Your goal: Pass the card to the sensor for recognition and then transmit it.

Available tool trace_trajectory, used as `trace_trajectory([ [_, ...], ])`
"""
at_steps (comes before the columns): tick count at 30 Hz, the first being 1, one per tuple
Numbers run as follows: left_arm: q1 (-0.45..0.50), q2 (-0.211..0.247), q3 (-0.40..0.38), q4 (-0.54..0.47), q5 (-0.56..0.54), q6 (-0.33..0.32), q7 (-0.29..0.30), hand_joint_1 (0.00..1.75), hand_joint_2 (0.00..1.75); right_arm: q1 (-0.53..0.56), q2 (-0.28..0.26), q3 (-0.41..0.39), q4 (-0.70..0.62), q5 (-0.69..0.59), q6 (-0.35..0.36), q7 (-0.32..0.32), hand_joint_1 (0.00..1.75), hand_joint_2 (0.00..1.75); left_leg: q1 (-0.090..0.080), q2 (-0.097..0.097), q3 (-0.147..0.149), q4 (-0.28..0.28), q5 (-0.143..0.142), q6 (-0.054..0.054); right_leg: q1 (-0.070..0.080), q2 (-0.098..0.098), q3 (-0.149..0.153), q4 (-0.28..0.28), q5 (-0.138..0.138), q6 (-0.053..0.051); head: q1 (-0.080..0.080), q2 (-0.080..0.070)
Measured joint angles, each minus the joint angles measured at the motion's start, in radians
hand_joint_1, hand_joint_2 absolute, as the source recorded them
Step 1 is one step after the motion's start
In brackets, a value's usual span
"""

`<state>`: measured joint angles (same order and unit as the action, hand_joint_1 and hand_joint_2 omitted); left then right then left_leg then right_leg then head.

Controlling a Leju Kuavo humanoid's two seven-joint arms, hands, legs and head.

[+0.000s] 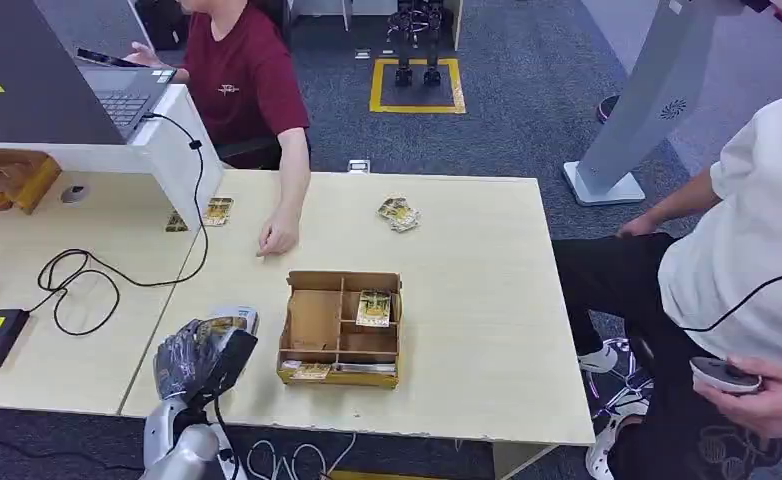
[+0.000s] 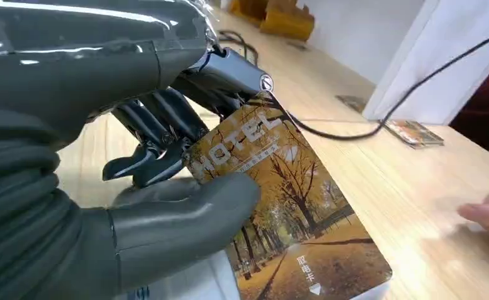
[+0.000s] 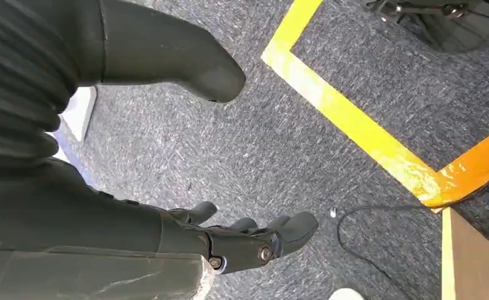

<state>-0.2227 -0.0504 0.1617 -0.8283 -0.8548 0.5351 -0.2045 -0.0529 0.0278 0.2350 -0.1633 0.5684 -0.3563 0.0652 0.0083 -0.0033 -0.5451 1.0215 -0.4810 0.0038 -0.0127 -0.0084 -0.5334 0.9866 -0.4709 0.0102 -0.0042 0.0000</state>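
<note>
Your left hand grips the card between thumb and fingers, low over the bench near its front edge, beside the cardboard tray. Recognition and handover look outstanding. Your right hand hangs open above the floor, holding nothing.

cardboard box just beside left hand

We cannot read the small print on the card; its lower corner runs off the left wrist picture's edge, and the left hand covers part of it. In the head view, the small print on the cards in the cardboard box is too small to make out.
</note>
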Motion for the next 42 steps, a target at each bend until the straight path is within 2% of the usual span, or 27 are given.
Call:
trace_trajectory([
  [2, 0.027, -0.009, 0.0, -0.066, 0.116, -0.054, -0.061, 1.75, 1.75, 0.0, 0.0, -0.007, 0.0, 0.001, 0.0, -0.001, 0.0, 1.75, 0.0, 0.001, -0.001, 0.0, 0.0, 0.0, 0.0, 0.0, -0.001, 0.0, 0.0, 0.0, 0.0, 0.0],
  [4, 0.048, -0.016, -0.001, -0.125, 0.166, -0.088, -0.073, 1.75, 1.75, 0.001, 0.0, -0.014, 0.0, 0.001, 0.0, -0.003, 0.0, 1.75, 0.0, 0.0, -0.003, 0.0, 0.001, 0.001, 0.0, 0.0, -0.004, 0.0, 0.001, 0.001, 0.0, 0.0],
  [12, 0.099, -0.025, -0.002, -0.22, 0.19, -0.106, -0.077, 1.75, 1.75, 0.001, 0.0, -0.018, 0.0, 0.001, 0.0, -0.007, 0.0, 1.75, 0.0, 0.002, -0.011, 0.0, 0.002, 0.001, 0.0, 0.002, -0.013, 0.0, 0.004, 0.0, 0.0, 0.0],
  [15, 0.112, -0.027, -0.003, -0.258, 0.291, -0.133, -0.134, 1.75, 1.75, 0.001, 0.0, -0.02, 0.0, 0.002, 0.0, -0.007, 0.0, 1.75, 0.0, 0.002, -0.012, 0.0, 0.002, 0.001, 0.0, 0.002, -0.014, 0.0, 0.004, 0.0, 0.0, 0.0],
  [18, 0.127, -0.031, -0.005, -0.344, 0.392, -0.144, -0.19, 1.75, 1.75, 0.001, 0.0, -0.026, 0.0, 0.008, 0.003, 0.0, 0.0, 1.75, 0.0, 0.002, -0.014, 0.001, 0.002, 0.001, 0.0, 0.002, -0.015, 0.0, 0.004, 0.0, 0.0, 0.0],
  [20, 0.129, -0.031, -0.005, -0.404, 0.458, -0.146, -0.204, 1.75, 1.75, 0.001, 0.0, -0.028, 0.0, 0.019, 0.006, 0.004, 0.0, 1.75, 0.0, 0.002, -0.014, 0.001, 0.002, 0.001, 0.0, 0.002, -0.016, 0.0, 0.004, 0.0, 0.0, 0.0],
  [24, 0.104, -0.026, -0.005, -0.484, 0.477, -0.108, -0.221, 1.75, 1.75, 0.001, 0.0, -0.03, 0.0, 0.038, 0.01, 0.005, 0.0, 1.75, 0.0, 0.002, -0.014, 0.001, 0.002, 0.001, 0.0, 0.002, -0.016, 0.0, 0.004, 0.0, 0.0, 0.0],
  [31, -0.004, -0.006, -0.002, -0.465, 0.396, 0.042, -0.284, 1.75, 1.75, -0.002, 0.0, -0.029, -0.001, 0.077, 0.023, 0.005, 0.0, 1.75, 0.0, 0.002, -0.014, 0.001, 0.004, 0.001, 0.0, 0.002, -0.016, 0.0, 0.006, 0.0, 0.0, 0.0],
  [36, -0.071, -0.003, -0.002, -0.422, 0.37, 0.062, -0.288, 1.75, 1.75, -0.007, 0.0, -0.027, -0.002, 0.09, 0.025, 0.005, 0.0, 1.75, 0.0, 0.002, -0.015, 0.001, 0.004, 0.0, 0.0, 0.002, -0.016, 0.0, 0.006, 0.001, 0.0, 0.0],
  [42, -0.101, -0.005, -0.002, -0.393, 0.368, 0.062, -0.288, 1.75, 1.75, -0.009, 0.001, -0.026, -0.002, 0.092, 0.025, 0.008, 0.0, 1.75, 0.0, 0.003, -0.015, 0.001, 0.004, 0.0, 0.0, 0.003, -0.017, 0.0, 0.007, 0.001, 0.0, 0.0],
])
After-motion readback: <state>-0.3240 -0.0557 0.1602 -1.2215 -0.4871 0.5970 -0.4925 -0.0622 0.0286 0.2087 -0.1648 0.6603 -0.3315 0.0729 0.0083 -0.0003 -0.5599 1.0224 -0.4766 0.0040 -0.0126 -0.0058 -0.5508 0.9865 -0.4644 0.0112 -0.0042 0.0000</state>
